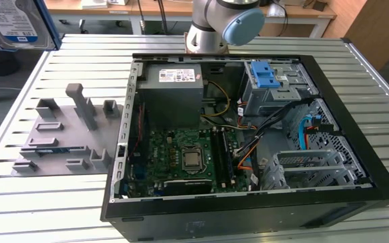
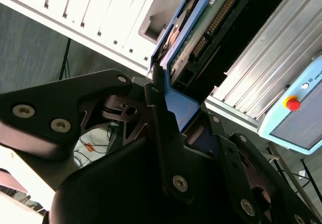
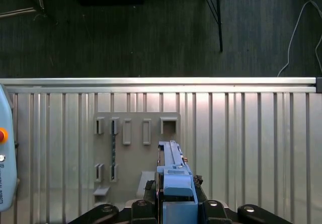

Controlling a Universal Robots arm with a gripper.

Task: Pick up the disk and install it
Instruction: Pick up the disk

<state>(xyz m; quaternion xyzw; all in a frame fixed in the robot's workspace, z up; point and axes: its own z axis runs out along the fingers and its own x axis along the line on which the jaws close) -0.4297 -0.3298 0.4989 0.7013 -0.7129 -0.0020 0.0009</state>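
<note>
The disk (image 1: 13,21), a silver drive with a white-and-blue label in a blue carrier, hangs high above the table's far corner at the exterior view's left. In the second wrist view my gripper (image 2: 182,114) is shut on the blue carrier, with black fingers (image 2: 157,108) on either side. The disk's (image 2: 201,30) green circuit board and connector face that camera. In the first wrist view the disk (image 3: 173,171) stands edge-on in the gripper (image 3: 174,190), well above the grey fixture block (image 3: 136,148).
An open black computer case (image 1: 248,202) lies on the slatted metal table (image 1: 79,50), with a metal drive cage with a blue latch (image 1: 270,80) at its far end. The grey fixture block (image 1: 66,136) sits beside the case. A teach pendant (image 2: 297,103) lies nearby.
</note>
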